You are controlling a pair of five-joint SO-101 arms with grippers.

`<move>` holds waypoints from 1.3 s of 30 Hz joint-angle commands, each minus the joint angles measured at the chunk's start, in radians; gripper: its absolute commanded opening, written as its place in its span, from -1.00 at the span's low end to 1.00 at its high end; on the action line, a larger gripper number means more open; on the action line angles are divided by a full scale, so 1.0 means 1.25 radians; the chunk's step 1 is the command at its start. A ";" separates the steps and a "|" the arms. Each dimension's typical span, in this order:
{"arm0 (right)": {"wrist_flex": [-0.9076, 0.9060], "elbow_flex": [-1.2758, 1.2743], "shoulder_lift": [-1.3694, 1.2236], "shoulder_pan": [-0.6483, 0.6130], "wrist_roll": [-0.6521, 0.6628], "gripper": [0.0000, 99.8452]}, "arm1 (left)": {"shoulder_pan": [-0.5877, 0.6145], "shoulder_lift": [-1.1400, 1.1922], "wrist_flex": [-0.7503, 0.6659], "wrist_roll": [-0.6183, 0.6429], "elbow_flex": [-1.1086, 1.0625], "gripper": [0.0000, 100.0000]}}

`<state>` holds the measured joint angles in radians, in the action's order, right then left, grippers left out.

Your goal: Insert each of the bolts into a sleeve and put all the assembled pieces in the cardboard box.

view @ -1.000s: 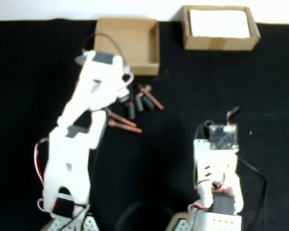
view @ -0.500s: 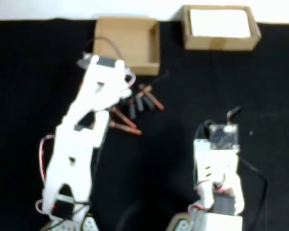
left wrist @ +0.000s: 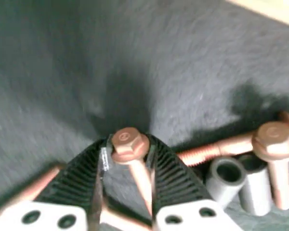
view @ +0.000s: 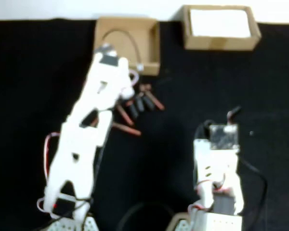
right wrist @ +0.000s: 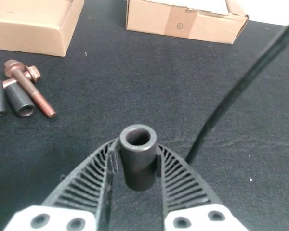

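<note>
Your left tool (left wrist: 129, 149) gripped one bolt (left wrist: 130, 143) | right tool (right wrist: 137, 147) gripped one sleeve (right wrist: 138, 166) | spare bolts (right wrist: 31, 92), spare sleeves (right wrist: 19, 101) lay before two cardboard boxes (view: 220, 43).

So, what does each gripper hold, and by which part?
Left gripper: a bolt, at its head end. Right gripper: a sleeve, by its sides near one open end.

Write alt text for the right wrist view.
The right tool grips a dark sleeve, its open bore facing the camera, above a black cloth. Farther off lie two copper bolts, two loose sleeves and two cardboard boxes.
</note>
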<state>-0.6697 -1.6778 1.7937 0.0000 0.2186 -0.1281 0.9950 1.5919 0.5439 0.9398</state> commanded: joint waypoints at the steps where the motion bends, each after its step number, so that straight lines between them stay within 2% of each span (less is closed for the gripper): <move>1: 0.019 -0.105 -0.004 0.003 -0.007 -0.98 | -0.004 -0.012 -0.012 -0.106 0.050 -0.98; 5: 0.019 -0.105 -0.004 0.003 -0.007 -0.98 | -0.003 -0.010 -0.020 -0.185 0.046 -0.95; 11: 0.019 -0.105 -0.004 0.003 -0.007 -0.98 | -0.004 -0.010 -0.018 -0.190 0.044 -0.61; 15: 0.018 -0.105 -0.004 0.003 -0.007 -0.98 | -0.006 -0.012 0.018 -0.155 0.048 -0.60; 19: 0.018 -0.105 -0.004 0.003 -0.007 -0.98 | -0.008 -0.013 0.103 -0.005 0.048 -0.60; 23: 0.018 -0.105 -0.004 0.003 -0.007 -0.98 | -0.002 -0.009 0.101 0.123 0.045 -0.60; 27: 0.018 -0.105 -0.004 0.003 -0.007 -0.98 | -0.007 -0.009 0.043 0.140 0.042 -0.61; 32: 0.018 -0.105 -0.004 0.004 -0.007 -0.98 | -0.004 0.052 0.005 0.168 0.048 -0.77; 39: 0.018 -0.105 -0.004 0.006 -0.007 -0.98 | -0.003 0.084 0.012 0.167 0.073 -0.86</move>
<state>-0.6697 -1.6778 1.7937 0.0000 0.2186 -0.1373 1.0948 1.6057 0.7480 1.0226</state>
